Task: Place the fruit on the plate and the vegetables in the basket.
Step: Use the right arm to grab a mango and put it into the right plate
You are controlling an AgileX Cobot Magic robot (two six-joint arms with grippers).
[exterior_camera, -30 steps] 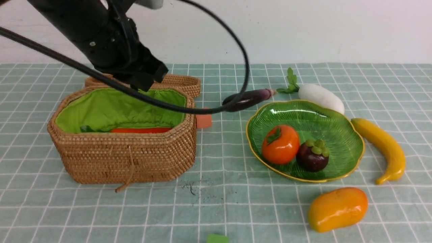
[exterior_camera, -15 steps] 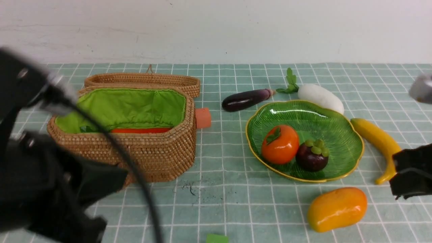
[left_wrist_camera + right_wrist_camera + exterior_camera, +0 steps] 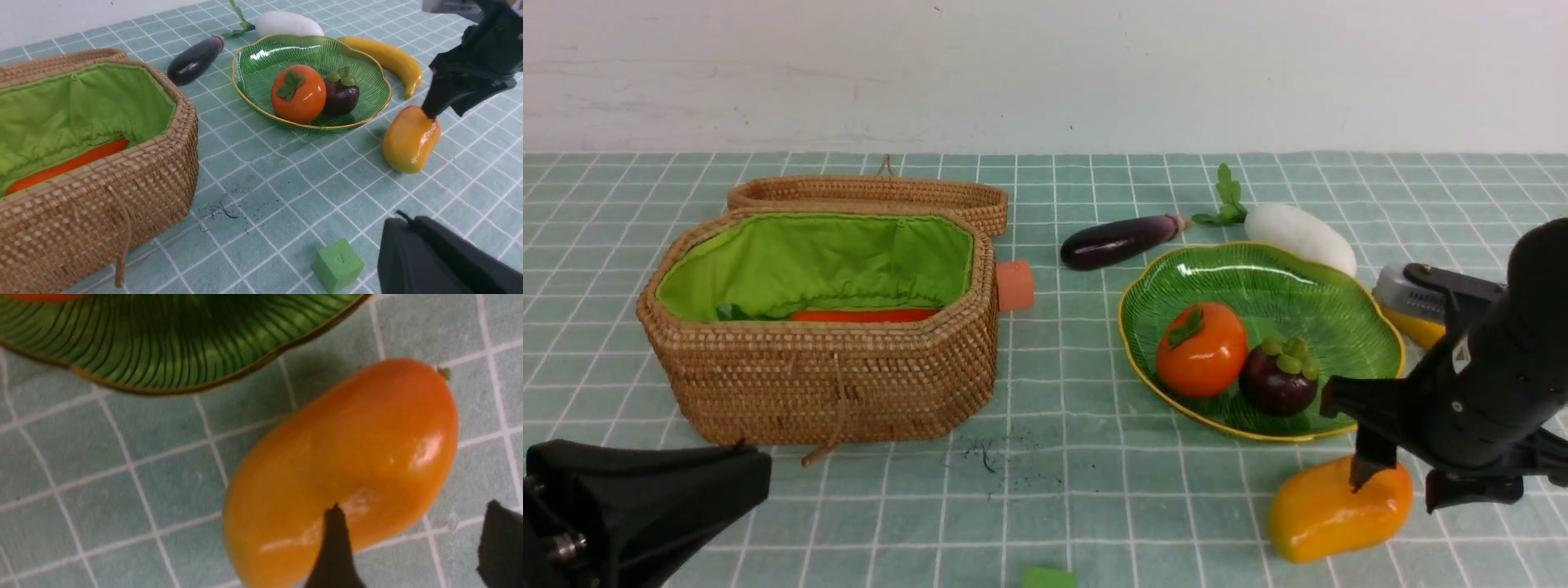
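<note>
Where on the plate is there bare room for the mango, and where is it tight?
The plate is bare across its far half, from the persimmon and mangosteen back to the rim by the radish. The cloth between basket and plate is free. Crowded: the plate's near side, and outside its far and right rim.

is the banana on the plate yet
No, the banana lies beside the plate, outside its rim.
</note>
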